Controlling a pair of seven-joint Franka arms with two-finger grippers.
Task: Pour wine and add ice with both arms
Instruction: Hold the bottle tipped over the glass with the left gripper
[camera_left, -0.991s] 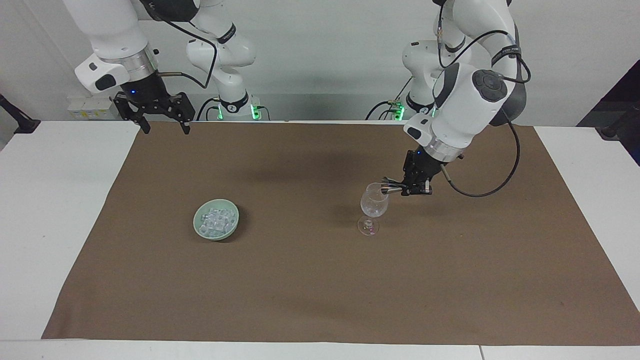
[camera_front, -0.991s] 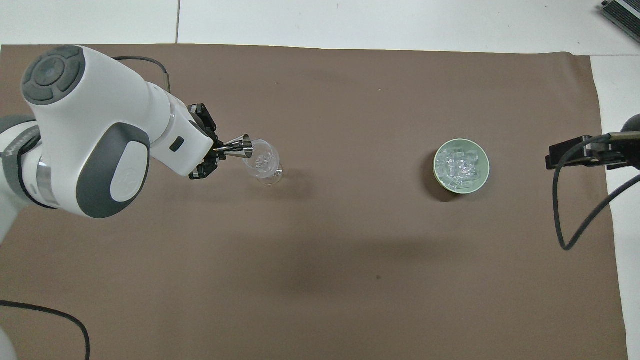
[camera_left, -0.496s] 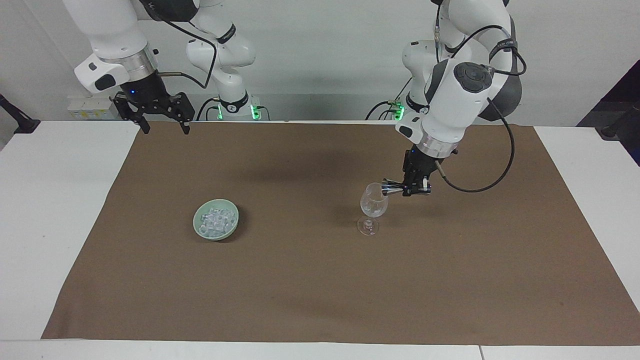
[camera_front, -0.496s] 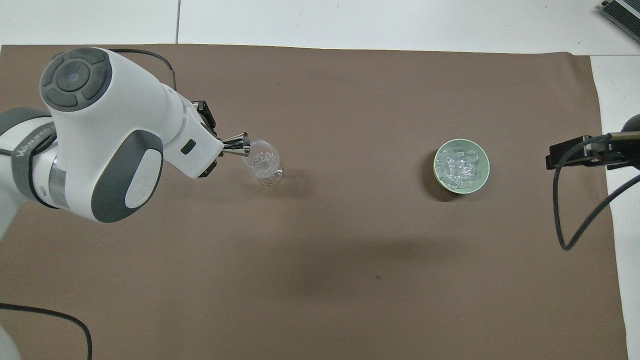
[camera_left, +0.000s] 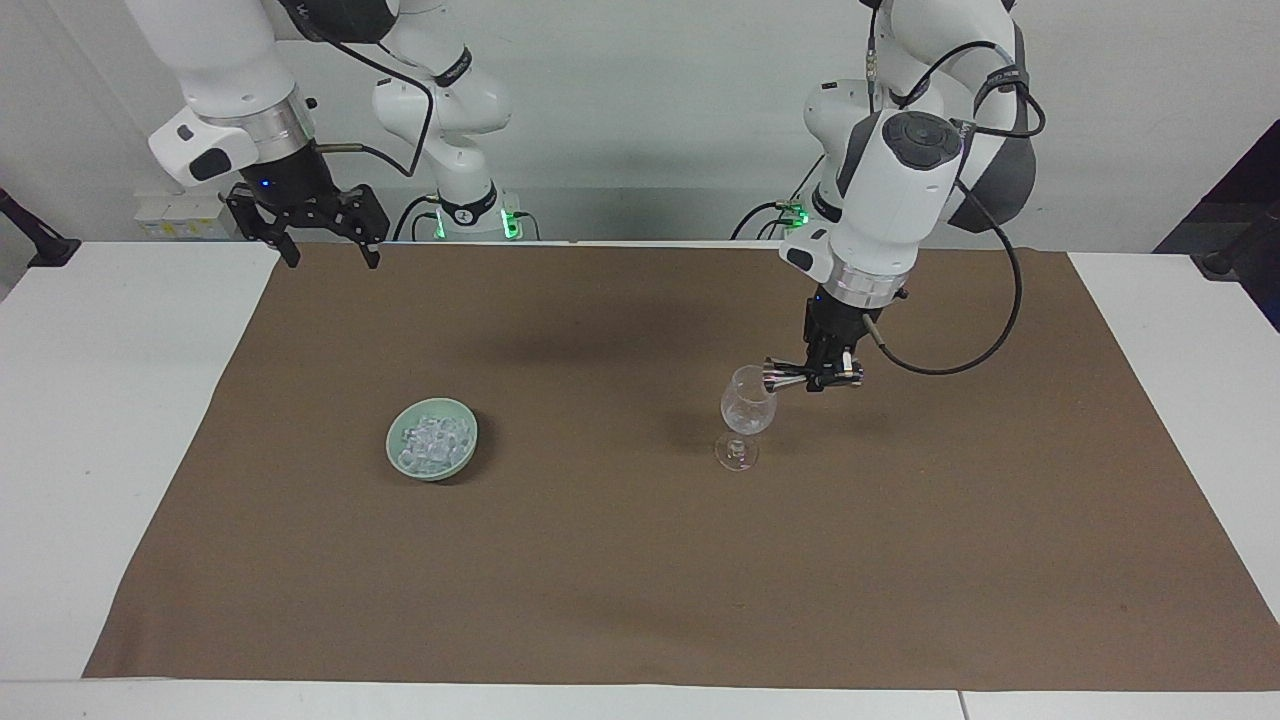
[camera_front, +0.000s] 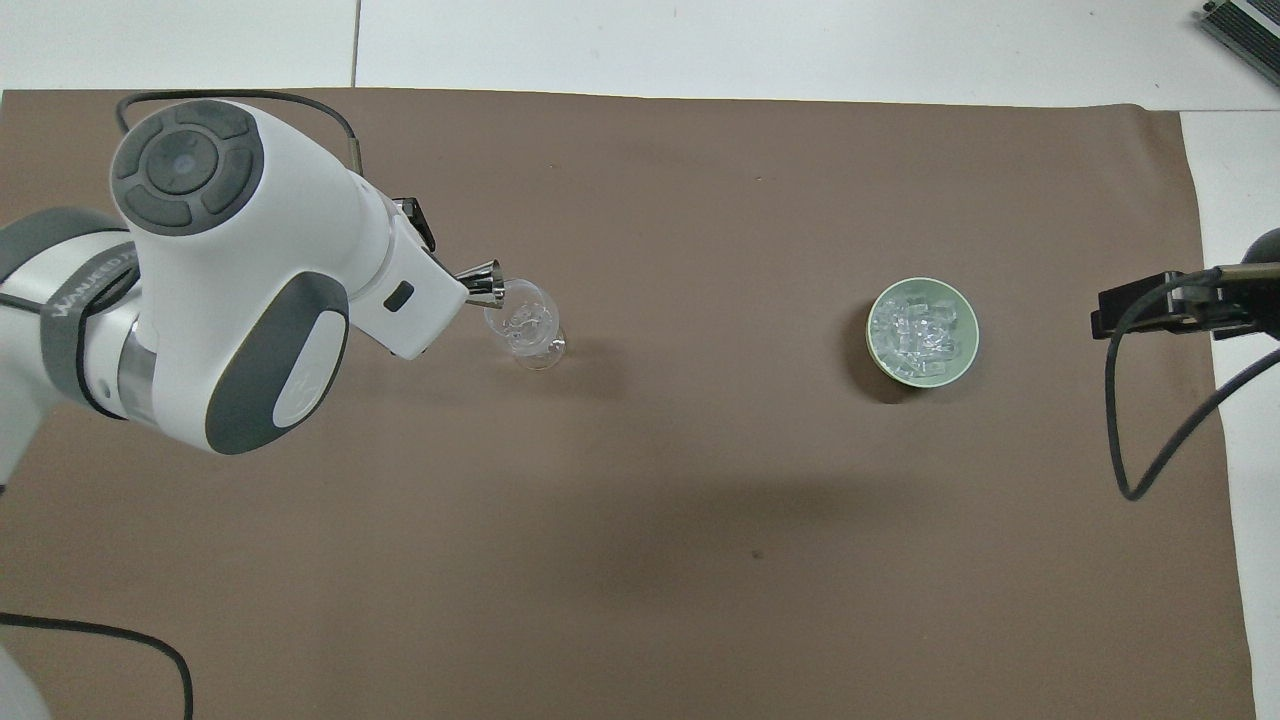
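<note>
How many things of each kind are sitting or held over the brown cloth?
Wine glass: 1
Green bowl, holding a heap of ice: 1
Metal measuring cup, held tipped at the glass rim by the left gripper: 1
Total: 3

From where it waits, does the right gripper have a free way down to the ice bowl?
Probably yes. The right gripper is open and holds nothing, and only bare cloth lies between it and the green bowl of ice.
</note>
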